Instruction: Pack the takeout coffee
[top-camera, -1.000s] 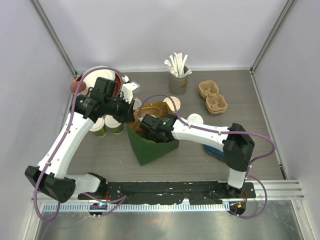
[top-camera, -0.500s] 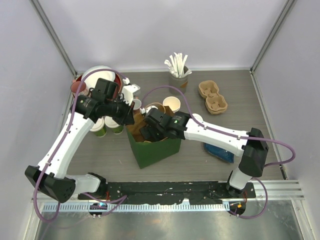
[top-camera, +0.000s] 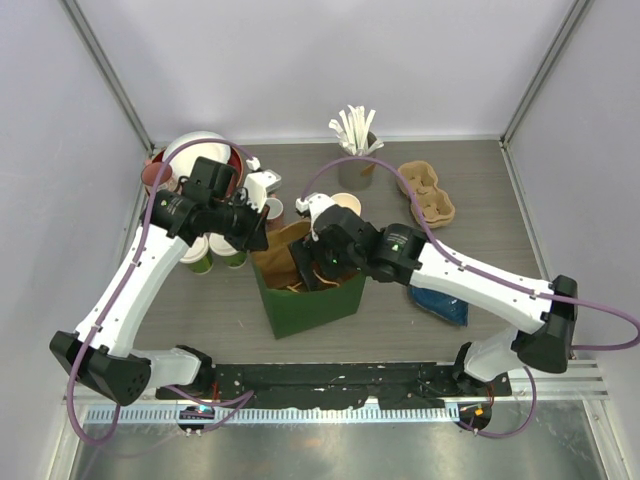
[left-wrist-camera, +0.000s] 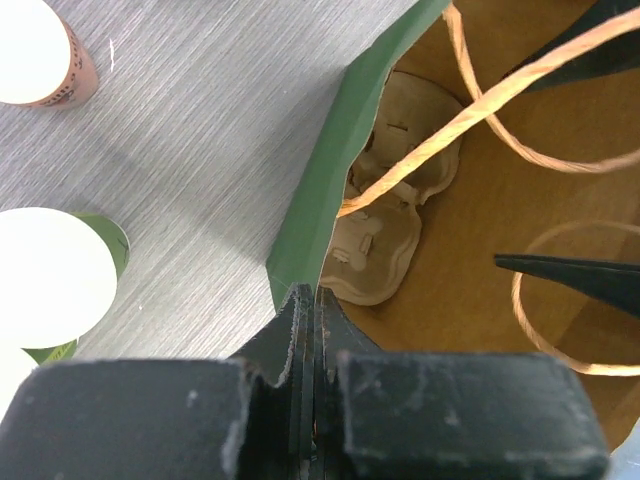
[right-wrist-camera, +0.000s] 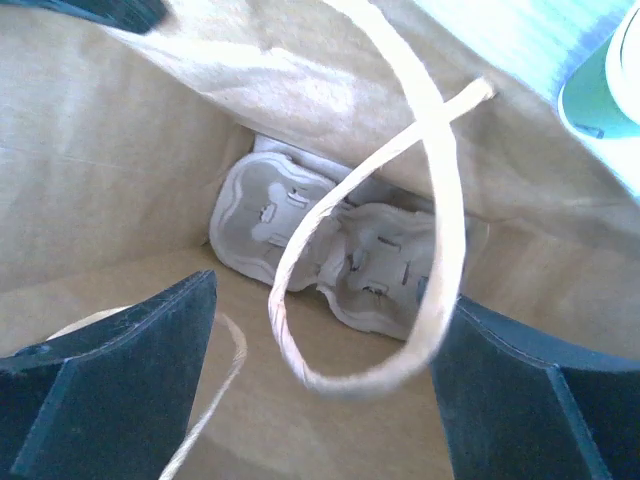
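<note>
Two lidded green coffee cups (top-camera: 200, 255) (top-camera: 232, 252) stand left of the green paper bag (top-camera: 305, 305); one also shows in the left wrist view (left-wrist-camera: 50, 270). My left gripper (top-camera: 258, 238) (left-wrist-camera: 310, 300) is shut on the bag's left rim (left-wrist-camera: 320, 200) and holds it open. My right gripper (top-camera: 310, 270) (right-wrist-camera: 330, 400) is open and empty, its fingers (right-wrist-camera: 120, 390) reaching down into the bag's mouth. A pulp cup carrier (right-wrist-camera: 330, 240) (left-wrist-camera: 390, 220) lies on the bag's floor. A twine handle (right-wrist-camera: 430, 200) hangs between my right fingers.
A second pulp carrier (top-camera: 425, 195) sits at the back right. A cup of stir sticks (top-camera: 353, 150) stands at the back. A red bowl with a white plate (top-camera: 195, 160) is at the back left, with a small red-and-white cup (top-camera: 272, 210) (left-wrist-camera: 35, 55) nearby. A blue packet (top-camera: 440, 300) lies under the right arm.
My right arm has stretched out and raised its gripper to the bag's mouth. The left gripper has kept its hold on the rim.
</note>
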